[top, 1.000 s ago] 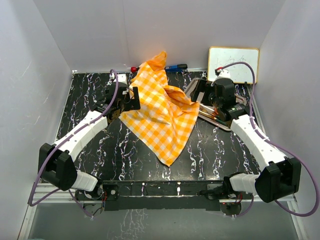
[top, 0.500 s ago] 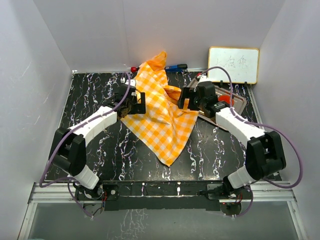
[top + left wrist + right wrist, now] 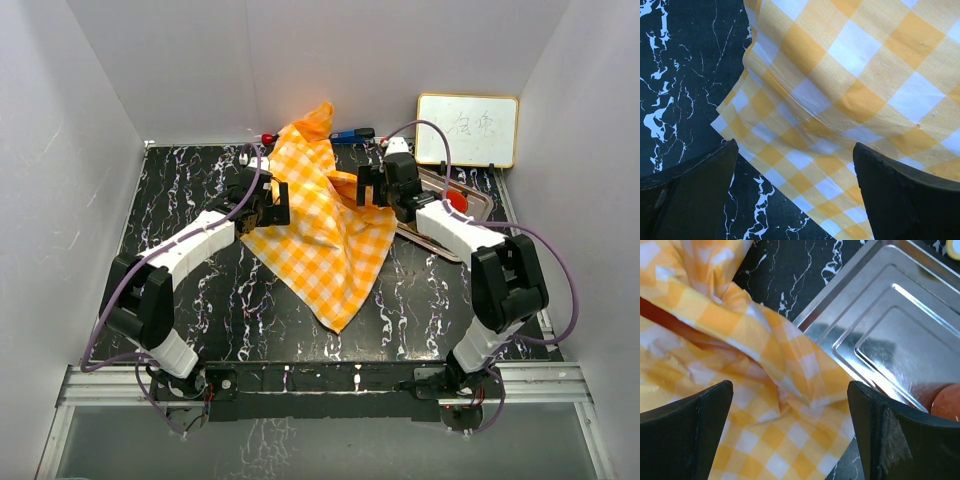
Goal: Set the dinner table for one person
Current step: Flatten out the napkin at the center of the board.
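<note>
The dinner table [image 3: 180, 280] is a black tabletop with white veining. An orange-and-white checked cloth [image 3: 325, 235] lies crumpled across its middle, one corner raised against the back wall. My left gripper [image 3: 268, 205] is open and hovers over the cloth's left edge [image 3: 805, 125]. My right gripper [image 3: 372, 190] is open over the cloth's right corner [image 3: 790, 405], where it overlaps a steel tray [image 3: 900, 335]. Neither gripper holds anything.
The steel tray [image 3: 470, 205] at the back right holds a red-orange round object [image 3: 457, 200], also seen in the right wrist view [image 3: 946, 402]. A small whiteboard [image 3: 467, 128] leans on the back wall. A red item [image 3: 268, 138] and a blue item [image 3: 350, 134] lie at the back edge.
My right gripper has moved slightly left and down over the cloth's right corner. My left gripper has come down a little over the cloth's left edge. The cloth has not moved.
</note>
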`<state>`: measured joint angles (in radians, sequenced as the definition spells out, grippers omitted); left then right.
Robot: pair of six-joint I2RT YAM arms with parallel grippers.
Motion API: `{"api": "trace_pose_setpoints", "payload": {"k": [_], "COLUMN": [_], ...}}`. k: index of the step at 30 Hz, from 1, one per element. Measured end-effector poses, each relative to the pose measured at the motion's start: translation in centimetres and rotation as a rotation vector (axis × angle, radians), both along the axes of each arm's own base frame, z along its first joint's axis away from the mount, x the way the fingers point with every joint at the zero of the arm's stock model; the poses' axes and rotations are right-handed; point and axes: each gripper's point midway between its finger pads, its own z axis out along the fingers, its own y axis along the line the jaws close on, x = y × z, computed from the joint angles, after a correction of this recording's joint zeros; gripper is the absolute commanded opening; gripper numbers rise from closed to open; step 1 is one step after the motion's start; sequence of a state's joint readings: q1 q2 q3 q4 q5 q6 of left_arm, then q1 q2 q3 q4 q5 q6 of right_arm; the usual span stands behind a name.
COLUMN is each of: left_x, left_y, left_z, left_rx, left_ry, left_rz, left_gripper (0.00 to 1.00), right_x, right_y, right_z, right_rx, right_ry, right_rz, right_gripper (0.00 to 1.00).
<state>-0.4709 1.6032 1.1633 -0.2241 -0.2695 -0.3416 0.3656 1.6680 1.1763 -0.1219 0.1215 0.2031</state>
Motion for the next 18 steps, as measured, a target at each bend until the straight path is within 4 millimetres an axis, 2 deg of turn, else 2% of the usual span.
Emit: {"api": "trace_pose_setpoints", "payload": {"k": [3,6,11,16,17,18], "left_x": [0.1,0.1,0.1,0.1,0.1,0.0], "left_y": [-0.1,-0.2,-0.2,-0.2,-0.2,-0.2], "left_z": [0.1,0.1,-0.3,-0.6,-0.6,-0.6], "left_rx": [-0.005,-0.012,-0.013,-0.011,-0.011,-0.010], "left_ry": [-0.004,-0.004,0.005,0.013,0.013,0.014], "left_rz": [0.002,0.004,0.007,0.009,0.010,0.010], "left_gripper": [0.99,0.99,0.99,0.99,0.99,0.99], "right_x": [1.3,1.7,2.1,2.4,2.4,2.4], "right_y": [0.4,0.6,1.5,2.2,2.3,2.4], "right_z": [0.2,-0.3,-0.9,-2.5,-3.0,-3.6], "right_rx": [-0.009,-0.010,0.011,0.022,0.023,0.024], "right_ry": [-0.030,-0.032,-0.035,-0.015,-0.005,0.005], "right_rz": [0.009,0.020,0.053,0.076,0.080,0.086], "right_gripper": [0.95,0.93,0.81,0.59,0.49,0.35]}}
